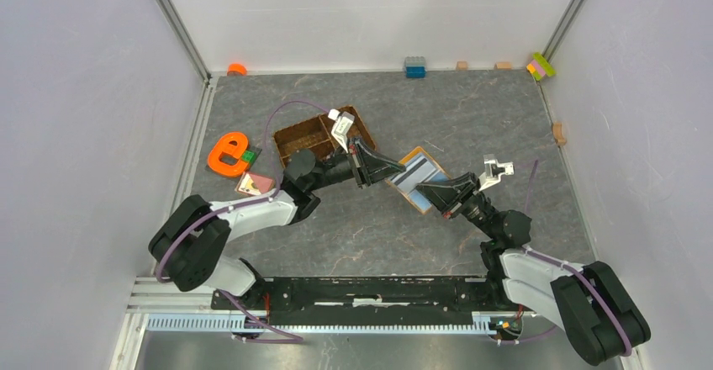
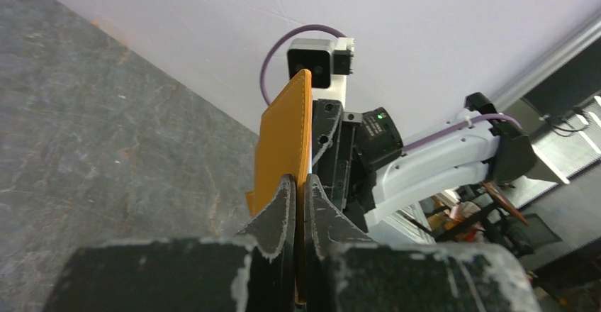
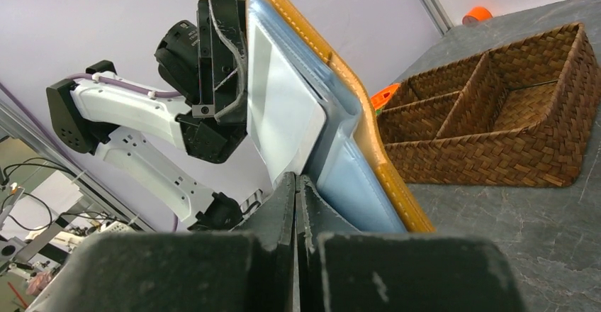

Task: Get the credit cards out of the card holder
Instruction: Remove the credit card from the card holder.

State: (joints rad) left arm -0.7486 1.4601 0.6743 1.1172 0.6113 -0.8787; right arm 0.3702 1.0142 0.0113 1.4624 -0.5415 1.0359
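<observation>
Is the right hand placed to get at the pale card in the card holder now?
Probably yes. The left hand grips the card holder with its lining facing the right hand, whose tips close on a corner of the pale card; nothing lies between.

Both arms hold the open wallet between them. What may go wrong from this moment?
1. The left end effector clamps only a thin edge of the card holder. A strong pull from the other side may slide it free, and it would fall.
2. The right end effector seems to pinch just the lower corner of the credit card. It may slip off, or catch the blue-grey lining as well.
</observation>
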